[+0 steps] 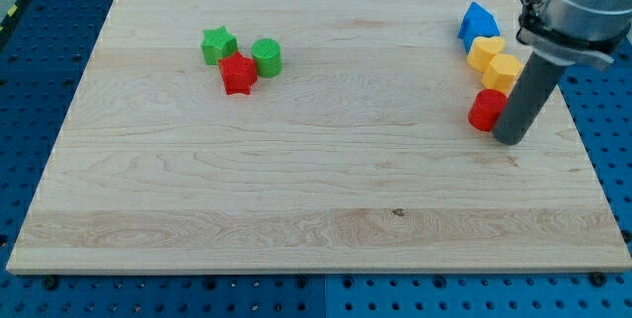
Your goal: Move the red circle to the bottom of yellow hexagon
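The red circle [485,110] lies at the view's right, just below the yellow hexagon [506,71] and touching or nearly touching it. My tip [511,139] rests on the board right beside the red circle, at its lower right; the rod hides part of the circle's right edge. Another yellow block [483,52] sits just above and left of the hexagon, and a blue block [477,21] sits above that.
At the view's upper left a green star [218,44], a green circle [267,57] and a red star [238,73] stand close together. The wooden board's right edge [571,111] is near my tip.
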Controlling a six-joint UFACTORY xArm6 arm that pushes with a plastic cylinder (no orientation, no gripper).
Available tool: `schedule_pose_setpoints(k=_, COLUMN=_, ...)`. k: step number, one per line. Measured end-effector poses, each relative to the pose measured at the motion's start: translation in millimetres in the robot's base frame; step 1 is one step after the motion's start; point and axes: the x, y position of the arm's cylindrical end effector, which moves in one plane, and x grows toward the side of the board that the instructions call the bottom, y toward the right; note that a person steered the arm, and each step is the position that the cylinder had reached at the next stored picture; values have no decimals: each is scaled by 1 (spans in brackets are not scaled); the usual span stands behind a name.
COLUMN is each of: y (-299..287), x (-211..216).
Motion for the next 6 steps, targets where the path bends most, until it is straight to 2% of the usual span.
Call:
schedule_pose_setpoints(k=1, y=4, x=-10)
schedule_pose_setpoints(k=2, y=2, x=3)
schedule_pose_setpoints(k=3, y=-38, x=-4)
schedule_pose_setpoints(k=4, y=-54, x=-12)
schedule_pose_setpoints(k=6, y=-25, x=-37)
